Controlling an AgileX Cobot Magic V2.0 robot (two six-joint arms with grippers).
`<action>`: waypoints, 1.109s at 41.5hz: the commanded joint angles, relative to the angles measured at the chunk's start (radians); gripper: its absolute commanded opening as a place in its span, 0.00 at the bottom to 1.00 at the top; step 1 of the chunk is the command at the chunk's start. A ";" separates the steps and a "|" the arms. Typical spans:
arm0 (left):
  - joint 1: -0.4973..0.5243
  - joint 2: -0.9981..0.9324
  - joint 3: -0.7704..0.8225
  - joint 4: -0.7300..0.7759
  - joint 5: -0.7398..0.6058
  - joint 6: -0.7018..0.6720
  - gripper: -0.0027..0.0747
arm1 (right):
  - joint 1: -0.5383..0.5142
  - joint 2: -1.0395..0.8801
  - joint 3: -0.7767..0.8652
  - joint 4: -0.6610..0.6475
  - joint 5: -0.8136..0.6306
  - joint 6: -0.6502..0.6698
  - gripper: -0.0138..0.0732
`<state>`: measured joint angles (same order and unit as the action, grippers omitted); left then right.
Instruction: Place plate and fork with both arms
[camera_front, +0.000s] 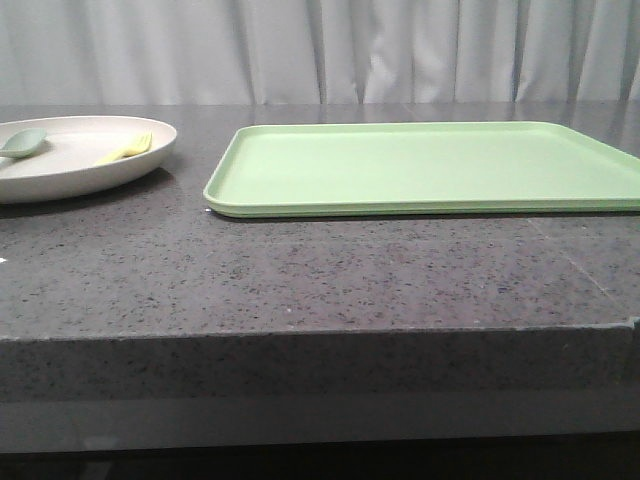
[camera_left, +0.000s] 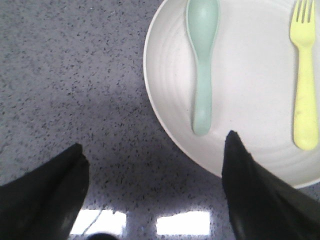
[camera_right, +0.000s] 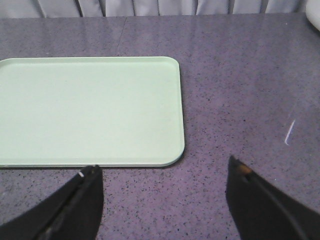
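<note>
Front view shows the plate (camera_front: 70, 160) at the desk's (camera_front: 300, 270) far left, fork (camera_front: 125, 150) and spoon (camera_front: 22, 143) lying in it, just beside the bare green tray (camera_front: 420, 165). Both the left gripper (camera_left: 152, 165) and right gripper (camera_right: 162, 187) hang wide, holding nothing. Judging from this, the left should straddle the plate's near rim squarely, keeping clear of both utensils.

speckled grey table (camera_front: 300, 270) bears plate (camera_front: 60, 175), green tray (camera_front: 430, 170).
</note>
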<state>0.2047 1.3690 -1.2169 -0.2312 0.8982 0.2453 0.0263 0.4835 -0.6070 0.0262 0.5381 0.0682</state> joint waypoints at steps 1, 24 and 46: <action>0.044 0.061 -0.102 -0.085 -0.015 0.046 0.71 | -0.003 0.012 -0.036 -0.009 -0.073 -0.004 0.78; 0.051 0.456 -0.412 -0.124 0.126 0.046 0.55 | -0.003 0.012 -0.036 -0.009 -0.071 -0.004 0.78; 0.051 0.505 -0.440 -0.206 0.161 0.106 0.13 | -0.003 0.012 -0.036 -0.009 -0.068 -0.004 0.78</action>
<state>0.2561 1.9273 -1.6245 -0.4042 1.0738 0.3459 0.0263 0.4835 -0.6070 0.0262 0.5433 0.0682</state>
